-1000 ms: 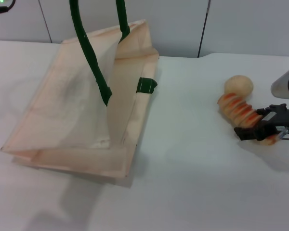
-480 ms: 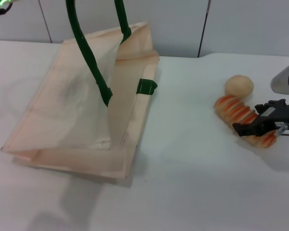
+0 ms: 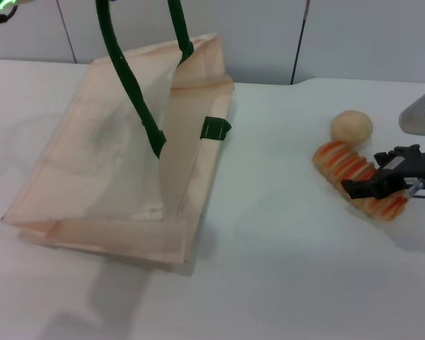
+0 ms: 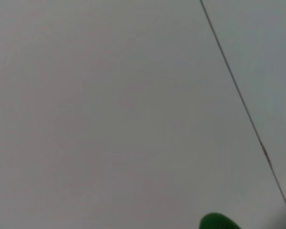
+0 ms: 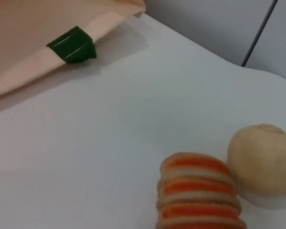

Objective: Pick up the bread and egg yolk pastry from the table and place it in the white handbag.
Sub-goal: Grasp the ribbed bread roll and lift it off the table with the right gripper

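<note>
The bread [image 3: 340, 164], a striped orange and cream loaf, lies at the table's right side. My right gripper [image 3: 370, 177] is open around its near half, black fingers on either side. The egg yolk pastry [image 3: 352, 126], a pale tan ball, rests just behind the loaf's far end, close to it. Both show in the right wrist view, the bread [image 5: 198, 193] beside the pastry [image 5: 263, 160]. The white handbag [image 3: 120, 163] stands tilted at the left, its two green handles [image 3: 131, 85] pulled up out of the picture. My left gripper is out of view above.
A green tab [image 3: 215, 127] sticks out from the bag's right edge, also seen as the green tab [image 5: 72, 45]. Bare white table [image 3: 276, 234] lies between bag and bread. A grey wall panel [image 3: 340, 35] runs behind the table.
The loaf's far end has swung a little to the left and away from the pastry, with the right gripper open around it. The bag handles shifted slightly left.
</note>
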`<action>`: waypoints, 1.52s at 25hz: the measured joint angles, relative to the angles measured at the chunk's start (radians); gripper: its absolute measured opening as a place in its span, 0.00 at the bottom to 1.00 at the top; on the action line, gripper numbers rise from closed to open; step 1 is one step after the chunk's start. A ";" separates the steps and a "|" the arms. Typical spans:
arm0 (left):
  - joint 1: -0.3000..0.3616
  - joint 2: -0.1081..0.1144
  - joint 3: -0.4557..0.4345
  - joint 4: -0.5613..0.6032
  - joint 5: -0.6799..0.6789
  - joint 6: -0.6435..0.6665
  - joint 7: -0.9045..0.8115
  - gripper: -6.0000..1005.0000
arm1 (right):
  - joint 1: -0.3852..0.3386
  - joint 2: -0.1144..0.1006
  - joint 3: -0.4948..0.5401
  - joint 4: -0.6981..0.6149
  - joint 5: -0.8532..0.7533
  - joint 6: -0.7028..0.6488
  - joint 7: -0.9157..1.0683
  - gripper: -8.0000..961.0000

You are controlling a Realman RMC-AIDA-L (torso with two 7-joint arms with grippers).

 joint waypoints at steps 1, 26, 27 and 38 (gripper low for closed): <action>0.000 0.000 0.000 0.000 0.000 0.000 0.000 0.12 | 0.000 0.000 0.000 0.000 0.000 0.000 0.000 0.92; -0.003 0.000 0.000 0.000 0.002 0.001 -0.001 0.12 | 0.047 0.000 0.015 0.055 -0.073 -0.028 0.043 0.92; -0.003 0.000 0.000 0.000 0.003 0.001 -0.001 0.12 | 0.048 0.000 0.015 0.057 -0.073 -0.028 0.043 0.92; -0.004 0.000 0.000 0.000 0.004 0.003 0.002 0.12 | 0.060 0.000 0.010 0.060 -0.075 -0.061 0.037 0.90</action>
